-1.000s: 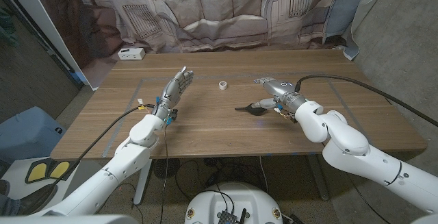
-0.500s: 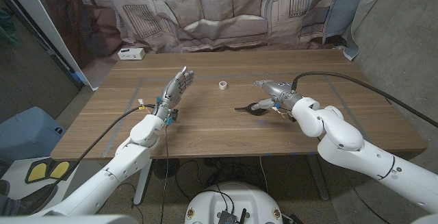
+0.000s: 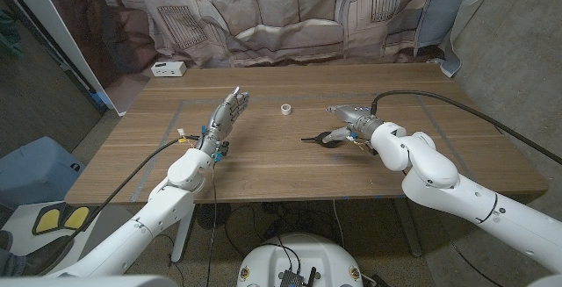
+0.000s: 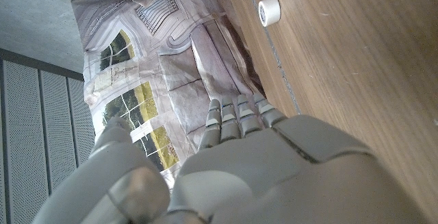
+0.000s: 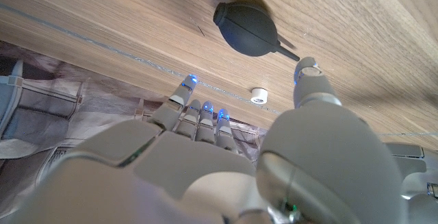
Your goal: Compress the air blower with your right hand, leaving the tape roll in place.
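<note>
I am bringing my right hand [image 3: 349, 116] over the air blower [image 3: 330, 138], fingers [image 5: 194, 105] spread and holding nothing. The blower is lying on the tabletop [image 3: 263, 160], just beside this hand, well apart from the tape roll [image 3: 286, 109]. Its long axis is lying flat, with the nozzle pointing toward my left side. Next, I think, I must lower and close around the bulb. My left hand [image 3: 226, 114] is waiting open.

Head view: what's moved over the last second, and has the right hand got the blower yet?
The right hand has moved down, closing over the air blower, fingers apart, not yet gripping it. The tape roll, blower and raised left hand stayed put.
</note>
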Tool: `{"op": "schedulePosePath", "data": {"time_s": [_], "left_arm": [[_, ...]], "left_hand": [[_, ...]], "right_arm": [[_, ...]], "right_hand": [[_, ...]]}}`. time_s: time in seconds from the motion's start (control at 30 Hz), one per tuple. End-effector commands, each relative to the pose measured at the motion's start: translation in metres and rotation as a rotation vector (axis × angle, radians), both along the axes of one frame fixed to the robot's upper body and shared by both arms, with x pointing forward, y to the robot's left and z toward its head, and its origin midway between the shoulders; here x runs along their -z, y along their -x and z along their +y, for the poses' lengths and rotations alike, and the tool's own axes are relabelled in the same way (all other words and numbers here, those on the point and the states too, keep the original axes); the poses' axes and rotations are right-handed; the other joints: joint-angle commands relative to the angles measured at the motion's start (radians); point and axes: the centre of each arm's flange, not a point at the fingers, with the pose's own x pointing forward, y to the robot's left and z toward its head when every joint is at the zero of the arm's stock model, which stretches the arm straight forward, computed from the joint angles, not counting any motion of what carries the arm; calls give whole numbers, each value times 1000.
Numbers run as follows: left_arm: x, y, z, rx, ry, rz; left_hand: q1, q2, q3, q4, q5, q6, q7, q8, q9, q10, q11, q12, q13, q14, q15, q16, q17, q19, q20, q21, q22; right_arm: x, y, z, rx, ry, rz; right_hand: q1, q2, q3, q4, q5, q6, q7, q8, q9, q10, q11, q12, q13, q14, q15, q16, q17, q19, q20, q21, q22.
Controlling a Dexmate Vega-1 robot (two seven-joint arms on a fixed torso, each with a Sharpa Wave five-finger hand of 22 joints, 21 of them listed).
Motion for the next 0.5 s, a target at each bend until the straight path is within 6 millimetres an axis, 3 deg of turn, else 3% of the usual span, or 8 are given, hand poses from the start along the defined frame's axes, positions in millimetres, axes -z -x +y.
{"op": "schedulePosePath", "data": {"time_s": [0.03, 0.5], "left_arm": [[2, 4, 2, -7, 4, 1], [-2, 6, 0, -6, -9, 1]], "left_hand": [[4, 11, 1, -3, -1, 13, 1, -3, 3, 6, 1, -1, 1, 8, -1, -3, 5, 9, 4, 0, 4], [3, 12, 1, -4, -1, 14, -1, -3, 3, 6, 2, -2, 1, 8, -1, -3, 5, 9, 4, -1, 4]], "right_arm": [[1, -7, 1, 17, 24, 32], [1, -15, 3, 40, 55, 63]], "right_hand": [[13, 2, 2, 6, 5, 3, -9, 8, 6, 11, -4, 4, 5, 6, -4, 5, 0, 8, -1, 4, 5], [21, 0, 3, 9, 5, 7, -6, 10, 6, 28, -5, 9, 4, 19, -11, 10, 0, 20, -4, 7, 5]]}}
